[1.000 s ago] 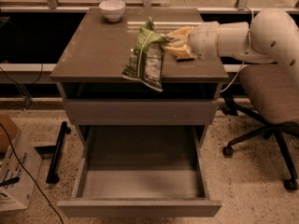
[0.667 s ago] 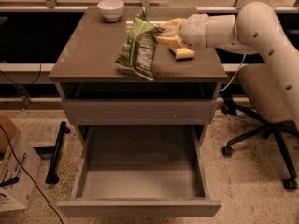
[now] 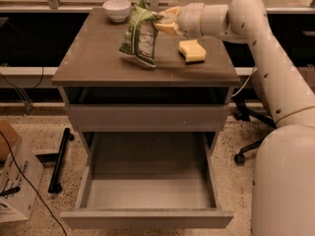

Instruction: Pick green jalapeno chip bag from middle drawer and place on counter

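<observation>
The green jalapeno chip bag (image 3: 140, 37) hangs from my gripper (image 3: 158, 21) above the counter (image 3: 93, 58), its lower edge close to or touching the top. The gripper is opening at the bag's upper right corner, at the back middle of the counter. My white arm reaches in from the right. The middle drawer (image 3: 147, 191) stands pulled out below, its grey floor bare.
A white bowl (image 3: 117, 9) stands at the counter's back left. A pale yellow sponge block (image 3: 192, 51) lies on the counter right of the bag. A cardboard box (image 3: 15, 181) and a black bar (image 3: 60, 159) lie on the floor at left. An office chair base (image 3: 246, 151) is at right.
My gripper has carried the bag leftward and further back over the counter. The sponge, earlier hidden behind the gripper, now shows to the right.
</observation>
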{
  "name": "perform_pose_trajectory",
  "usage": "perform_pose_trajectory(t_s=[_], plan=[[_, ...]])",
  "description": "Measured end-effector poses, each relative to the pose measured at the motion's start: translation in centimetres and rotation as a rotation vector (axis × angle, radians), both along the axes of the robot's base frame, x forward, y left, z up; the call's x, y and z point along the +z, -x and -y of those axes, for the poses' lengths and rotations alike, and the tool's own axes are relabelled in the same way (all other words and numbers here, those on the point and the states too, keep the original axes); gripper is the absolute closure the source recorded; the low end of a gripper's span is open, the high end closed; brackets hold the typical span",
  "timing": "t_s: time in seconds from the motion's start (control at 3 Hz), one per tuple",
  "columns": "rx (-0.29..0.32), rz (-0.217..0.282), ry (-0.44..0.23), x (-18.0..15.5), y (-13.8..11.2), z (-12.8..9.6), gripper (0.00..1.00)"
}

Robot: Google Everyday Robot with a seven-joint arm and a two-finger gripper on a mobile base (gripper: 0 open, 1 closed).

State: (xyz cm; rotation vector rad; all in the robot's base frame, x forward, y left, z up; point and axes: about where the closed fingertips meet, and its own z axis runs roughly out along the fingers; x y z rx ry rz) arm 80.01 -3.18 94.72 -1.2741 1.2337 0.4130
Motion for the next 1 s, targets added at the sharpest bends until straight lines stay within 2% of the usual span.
perform_pose_trajectory(t_s=[0.33, 0.67, 1.0], plan=[[0.006, -0.001, -0.002, -0.06, 0.23, -0.12, 0.57], [0.012, -0.004, -0.003, -0.21, 0.22, -0.60, 0.26], [0.017, -0.005, -0.003, -0.31, 0.22, -0.91, 0.03]])
